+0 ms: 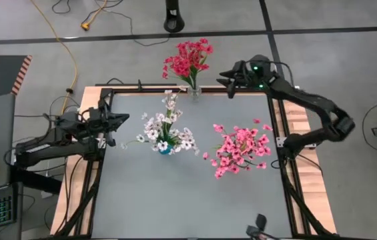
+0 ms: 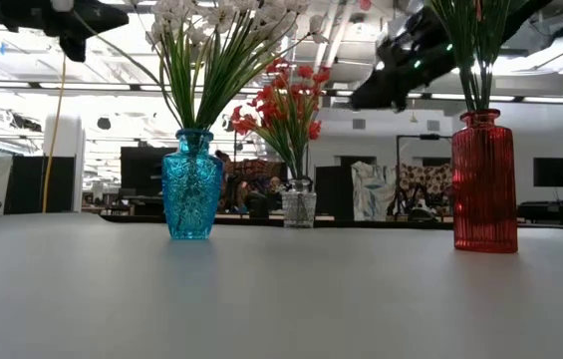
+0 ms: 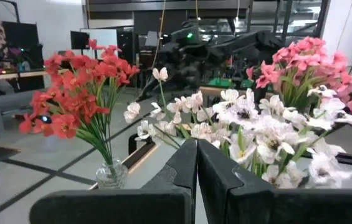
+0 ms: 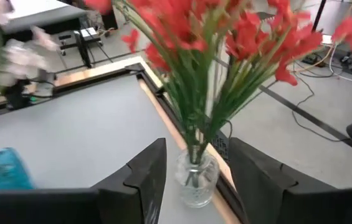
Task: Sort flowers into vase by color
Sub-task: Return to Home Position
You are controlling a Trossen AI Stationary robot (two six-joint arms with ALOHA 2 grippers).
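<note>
Three bunches stand stems-down in vases. Red flowers (image 1: 187, 61) fill a clear glass vase (image 2: 299, 204) at the table's far edge. White flowers (image 1: 165, 133) stand in a blue vase (image 2: 190, 184) mid-table. Pink flowers (image 1: 240, 150) stand in a red vase (image 2: 483, 179) to the right. My right gripper (image 1: 227, 79) hovers open just right of the clear vase (image 4: 195, 177), which shows beyond its fingers, apart from them. My left gripper (image 1: 118, 120) is shut and empty, left of the white flowers (image 3: 250, 124).
The grey table top is framed by a wooden border with black rails (image 1: 101, 93). The clear vase stands close to the far rail. Bare table surface lies along the near side (image 1: 188, 200). A yellow cable (image 1: 75, 60) runs on the floor beyond the table.
</note>
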